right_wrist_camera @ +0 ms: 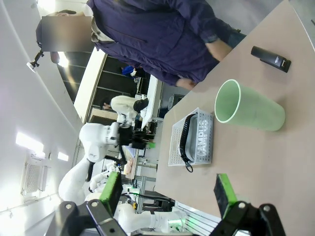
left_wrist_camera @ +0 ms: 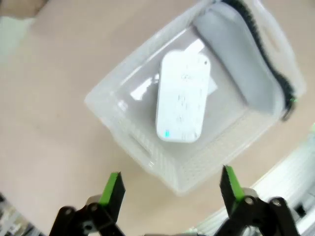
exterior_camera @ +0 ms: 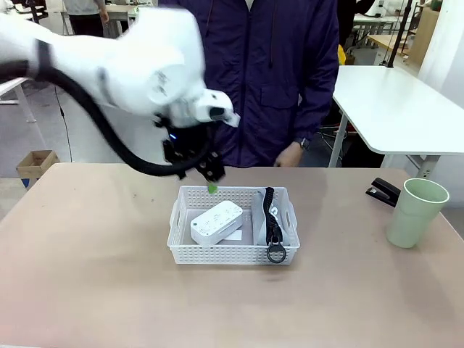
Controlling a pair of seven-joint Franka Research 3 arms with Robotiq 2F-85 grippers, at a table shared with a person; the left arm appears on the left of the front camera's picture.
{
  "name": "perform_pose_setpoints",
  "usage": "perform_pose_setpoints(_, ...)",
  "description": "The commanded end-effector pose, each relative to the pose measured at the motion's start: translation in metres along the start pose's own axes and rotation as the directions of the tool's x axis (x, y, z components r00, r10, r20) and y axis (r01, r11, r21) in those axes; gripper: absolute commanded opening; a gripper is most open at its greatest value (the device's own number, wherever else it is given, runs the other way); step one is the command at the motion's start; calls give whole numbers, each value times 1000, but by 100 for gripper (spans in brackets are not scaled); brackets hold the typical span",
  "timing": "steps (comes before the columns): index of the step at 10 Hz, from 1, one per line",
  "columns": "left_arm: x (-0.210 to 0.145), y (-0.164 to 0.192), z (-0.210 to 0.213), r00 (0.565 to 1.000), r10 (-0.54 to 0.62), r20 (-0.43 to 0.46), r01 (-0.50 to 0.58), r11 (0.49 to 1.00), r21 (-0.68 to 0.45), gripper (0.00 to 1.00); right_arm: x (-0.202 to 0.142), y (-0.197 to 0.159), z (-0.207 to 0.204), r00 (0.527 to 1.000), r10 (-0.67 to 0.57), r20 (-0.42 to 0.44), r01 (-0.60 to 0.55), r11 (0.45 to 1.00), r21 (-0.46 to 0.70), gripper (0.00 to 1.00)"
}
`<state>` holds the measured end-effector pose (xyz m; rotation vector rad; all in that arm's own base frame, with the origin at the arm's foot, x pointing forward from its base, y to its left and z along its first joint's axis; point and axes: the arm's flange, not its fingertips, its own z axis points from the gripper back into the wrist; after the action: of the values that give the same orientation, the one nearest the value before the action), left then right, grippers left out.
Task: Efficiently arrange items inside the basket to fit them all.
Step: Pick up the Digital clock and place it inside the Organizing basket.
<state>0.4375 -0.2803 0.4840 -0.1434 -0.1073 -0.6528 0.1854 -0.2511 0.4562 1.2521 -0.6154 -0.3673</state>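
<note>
Basket (exterior_camera: 232, 254): shallow white plastic, perforated walls, handle cutout in each short end. Sits mid-table (exterior_camera: 87, 283), a bit toward the far edge.

Inside it:
- small white box (exterior_camera: 216, 221): rounded corners, lies diagonally in the left half. Faint grey print on top is too blurred to read; small blue mark at one end in the left wrist view.
- grey fabric pouch (exterior_camera: 259, 226): stands on its long edge along the right wall. Black zipper strap (exterior_camera: 272, 216) runs over its top, and the black ring (exterior_camera: 276, 253) hangs at the front right corner over the rim. No side lettering is readable in the right wrist view.

Outside the basket:
- pale green cup (exterior_camera: 417, 212): upright, near the table's right edge.
- black stapler (exterior_camera: 383, 192): just beside the cup on its far side, toward the far right corner. Small pale label on top, unreadable.

Left gripper (exterior_camera: 206, 174) hovers over the basket's far rim, left of centre. Its fingers are spread wide with nothing between the green pads (left_wrist_camera: 112, 186).

Right gripper (right_wrist_camera: 168, 189) is spread wide too, and empty.

Person in a dark purple jacket (exterior_camera: 268, 72) stands at the far edge, one hand (exterior_camera: 291, 154) low by the table.
</note>
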Motion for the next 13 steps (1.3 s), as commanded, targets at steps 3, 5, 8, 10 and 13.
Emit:
perform_pose_setpoints(3, -142, 142, 92, 995, 96, -1, -87, 896, -436, 100, 2, 2, -1, 1000, 28, 11, -28, 999, 17, 100)
perform_pose_setpoints(5, -222, 232, 101, 927, 370, 61, -247, 724, -644, 100, 2, 2, -1, 1000, 28, 11, -28, 999, 17, 100)
perform_pose_setpoints(8, -323, 321, 47, 770, 616, 166, -117, 392, -912, 100, 2, 2, -1, 1000, 28, 11, -28, 999, 17, 100)
perform_pose_setpoints(10, -348, 343, 14, 671, 724, 160, -57, 266, -962, 100, 2, 2, -1, 1000, 28, 11, -28, 999, 17, 100)
perform_pose_setpoints(13, -365, 350, 5, 652, 749, 118, -112, 248, -962, 100, 2, 2, -1, 1000, 28, 11, -28, 999, 17, 100)
